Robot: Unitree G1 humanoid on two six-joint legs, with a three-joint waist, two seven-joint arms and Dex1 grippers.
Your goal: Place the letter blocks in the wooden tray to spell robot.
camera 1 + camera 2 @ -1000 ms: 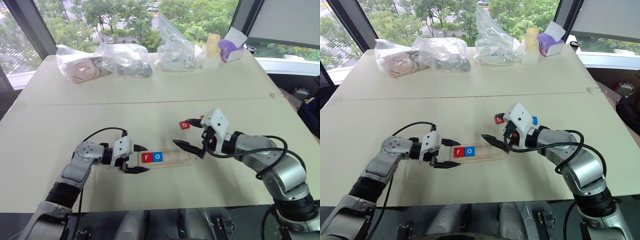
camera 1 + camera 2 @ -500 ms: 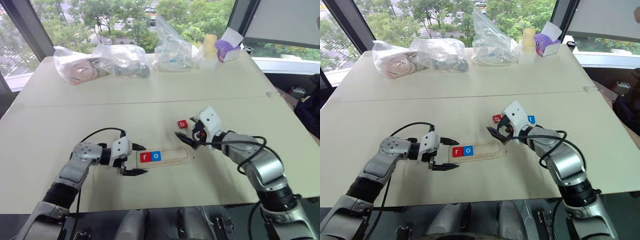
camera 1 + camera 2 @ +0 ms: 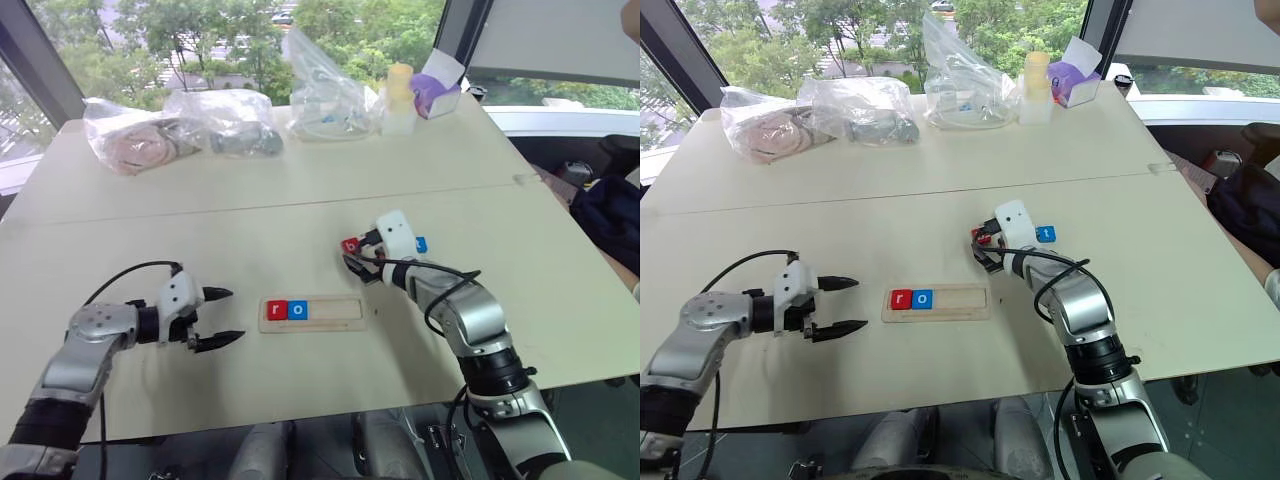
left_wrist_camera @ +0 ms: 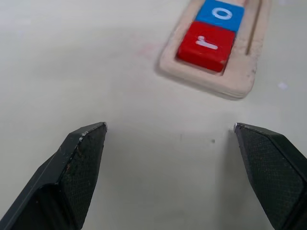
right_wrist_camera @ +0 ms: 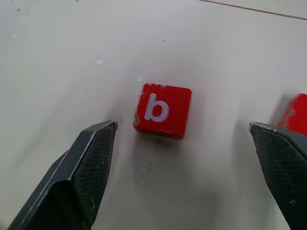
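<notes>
The wooden tray (image 3: 335, 312) lies mid-table with a red r block (image 3: 277, 310) and a blue o block (image 3: 298, 310) at its left end. My left gripper (image 3: 227, 316) hovers open to the left of the tray, apart from it, with nothing between its fingers (image 4: 81, 158). Behind the tray's right end sits a red b block (image 5: 161, 110). My right gripper (image 5: 183, 125) is open just in front of that block, a finger (image 5: 88, 172) on each side. Another red block (image 5: 295, 115) lies beside it. A blue t block (image 3: 421, 244) lies behind the right wrist.
Along the table's far edge stand several clear plastic bags (image 3: 225, 120), a pale bottle (image 3: 399, 85) and a purple box (image 3: 435, 92). A seam (image 3: 250, 205) crosses the tabletop. The table's front edge runs well below the tray.
My left gripper has drawn back to the left, away from the tray's end. My right gripper has moved from the tray's right end up to the red b block. The camera has shifted.
</notes>
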